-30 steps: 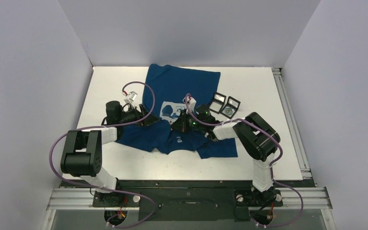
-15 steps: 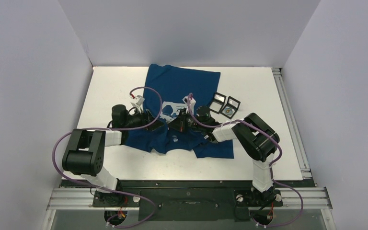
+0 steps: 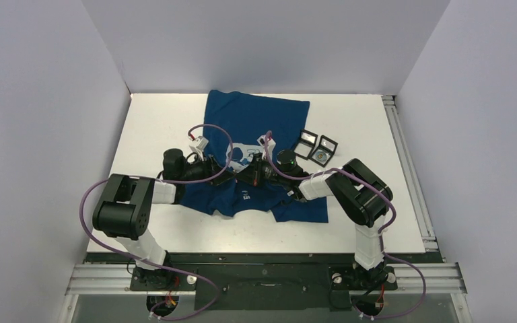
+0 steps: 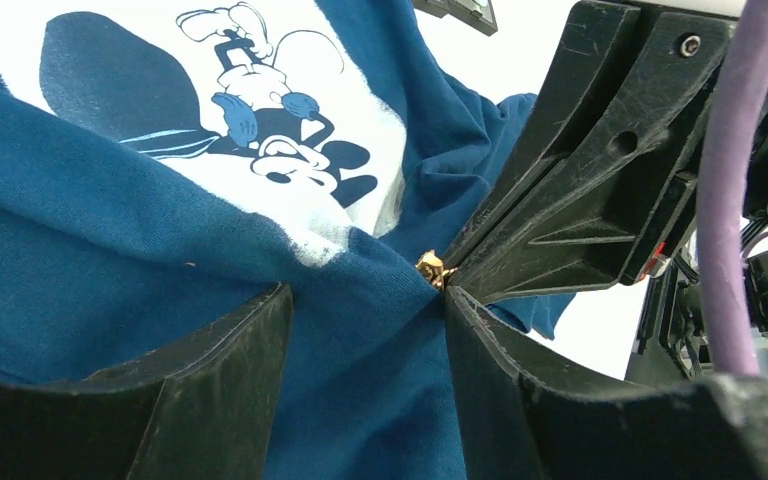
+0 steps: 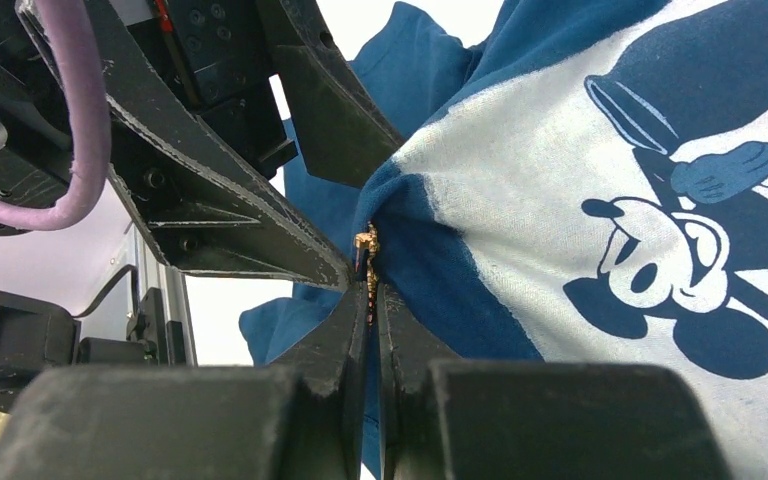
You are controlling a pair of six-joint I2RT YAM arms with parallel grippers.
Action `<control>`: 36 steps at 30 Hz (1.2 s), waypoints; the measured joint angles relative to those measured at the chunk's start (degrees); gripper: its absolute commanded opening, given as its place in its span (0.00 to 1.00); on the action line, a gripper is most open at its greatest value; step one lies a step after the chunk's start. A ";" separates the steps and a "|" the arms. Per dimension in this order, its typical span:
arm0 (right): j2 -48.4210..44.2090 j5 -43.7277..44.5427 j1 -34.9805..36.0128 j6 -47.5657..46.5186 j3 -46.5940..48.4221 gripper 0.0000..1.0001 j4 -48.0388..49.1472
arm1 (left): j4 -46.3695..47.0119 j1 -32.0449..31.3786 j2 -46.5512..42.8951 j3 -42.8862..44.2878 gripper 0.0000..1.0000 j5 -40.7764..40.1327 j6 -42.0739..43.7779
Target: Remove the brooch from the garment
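Observation:
The garment (image 3: 256, 118) is a dark blue T-shirt lying on the table, with a pale cartoon-mouse print (image 4: 260, 130) (image 5: 600, 200). A small gold brooch (image 4: 432, 270) (image 5: 365, 240) sits on a raised ridge of cloth beside the print. My right gripper (image 5: 370, 292) (image 3: 247, 172) is shut on the brooch and pinches it at the fingertips. My left gripper (image 4: 365, 295) (image 3: 227, 169) is open, its fingers either side of the cloth ridge just short of the brooch. The two grippers' tips nearly touch.
Two small open black boxes (image 3: 316, 147) lie on the table to the right of the shirt. The shirt's lower part is bunched under both arms. White walls enclose the table on the left, back and right.
My left gripper has moved right along the shirt until it meets the right gripper at the brooch. The right gripper has shifted slightly left, and the cloth has bunched more.

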 measured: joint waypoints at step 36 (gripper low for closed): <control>0.00 0.50 -0.83 0.02 -2.12 0.00 1.46 | 0.22 0.24 2.86 2.01 0.16 2.10 -4.20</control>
